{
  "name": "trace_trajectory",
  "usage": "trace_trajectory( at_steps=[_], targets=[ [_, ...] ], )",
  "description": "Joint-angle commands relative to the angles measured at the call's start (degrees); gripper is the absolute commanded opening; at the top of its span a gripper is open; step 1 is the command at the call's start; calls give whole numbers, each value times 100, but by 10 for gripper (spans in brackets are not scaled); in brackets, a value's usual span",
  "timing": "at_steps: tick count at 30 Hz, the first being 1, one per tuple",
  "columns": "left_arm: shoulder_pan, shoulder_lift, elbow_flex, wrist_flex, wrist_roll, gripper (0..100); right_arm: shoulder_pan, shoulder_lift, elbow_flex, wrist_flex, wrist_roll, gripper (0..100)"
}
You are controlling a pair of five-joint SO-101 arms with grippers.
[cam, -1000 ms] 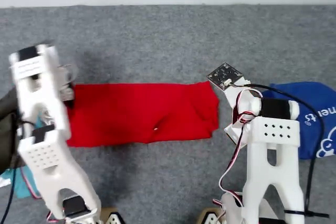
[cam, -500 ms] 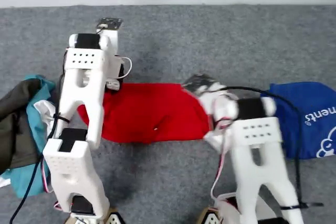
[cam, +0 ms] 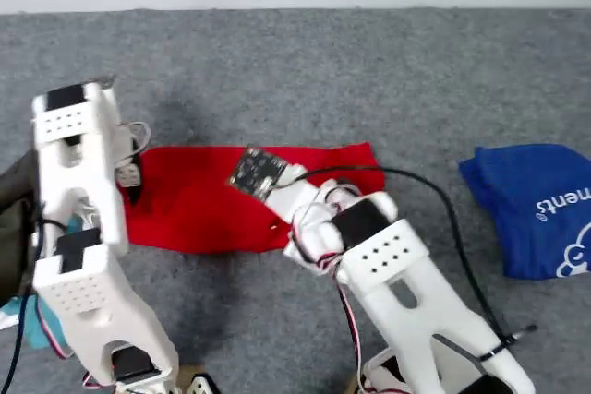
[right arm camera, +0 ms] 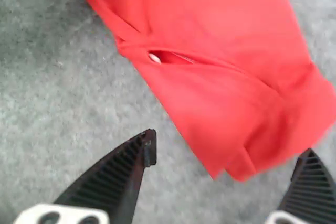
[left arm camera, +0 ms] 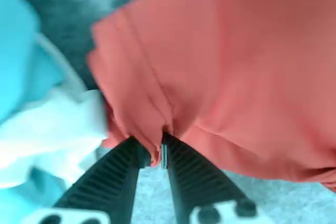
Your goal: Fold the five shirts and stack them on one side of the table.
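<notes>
grey felt table (cam: 305,62) bears a red shirt (cam: 194,200), blue shirt (cam: 536,209) and clothes pile (cam: 11,228).

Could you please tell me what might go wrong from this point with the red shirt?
1. The left tool pinches only a thin bunched edge of the red shirt; a pull may slip it free.
2. The white cloth lies right beside that pinch and might get dragged along.
3. The right tool is open over the shirt's corner; closing could catch only one layer.
</notes>
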Motion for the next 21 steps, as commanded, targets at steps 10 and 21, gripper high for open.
trace_trajectory(
  at_steps=[10,21],
  targets=[
    [-404,-334,13,123,35,11,-365,-13,668,-1903,-545,401],
    [-396,-334,13,123,35,11,-523,1982,0,-3029,-536,401]
  ],
)
